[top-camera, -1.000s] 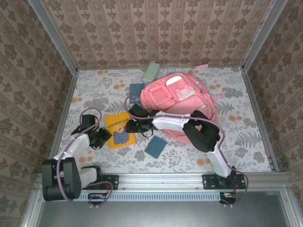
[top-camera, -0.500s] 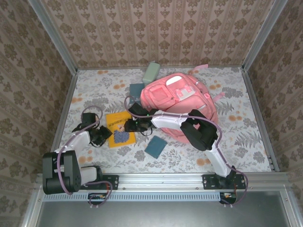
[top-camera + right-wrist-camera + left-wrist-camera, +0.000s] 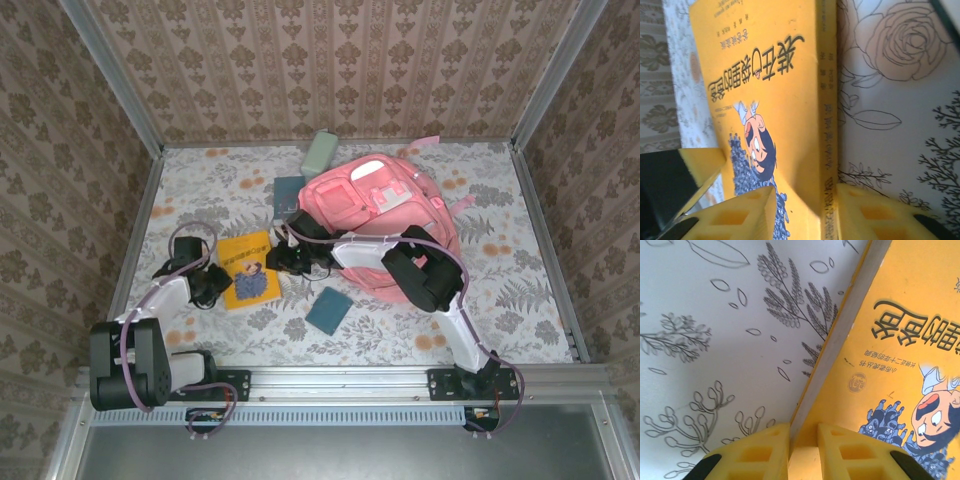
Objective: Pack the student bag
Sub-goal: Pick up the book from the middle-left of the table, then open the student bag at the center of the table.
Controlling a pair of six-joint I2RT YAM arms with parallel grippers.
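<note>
Walls (image 3: 330, 70): patterned wallpaper, brown on tan, w/ metal corner posts.
Table (image 3: 200, 190): flat, covered in a pale cloth printed w/ flowers and ferns.
Backpack (image 3: 400, 205): soft pink fabric, rounded shape, lying front-up at the back of the table, right of centre. It has front pockets w/ white patches – can't tell what's inside. The R arm crosses its near-left side.
Book (image 3: 250, 275): thin yellow paperback w/ glossy cover, cartoon face and dark lettering. It is left of the backpack, btwn the two grippers.
Pouch (image 3: 320, 152): grey-green, oblong, at the back edge just beside the backpack.
Notebooks: two small teal ones, one (image 3: 328, 311) near the front and one (image 3: 288, 190) touching the backpack's left side.
Left gripper (image 3: 804, 450): yellow ridged fingers clamped on the book's (image 3: 900, 300) page edge.
Right gripper (image 3: 805, 210): fingers straddle the book's (image 3: 775, 100) spine – can't tell if they pinch it.
</note>
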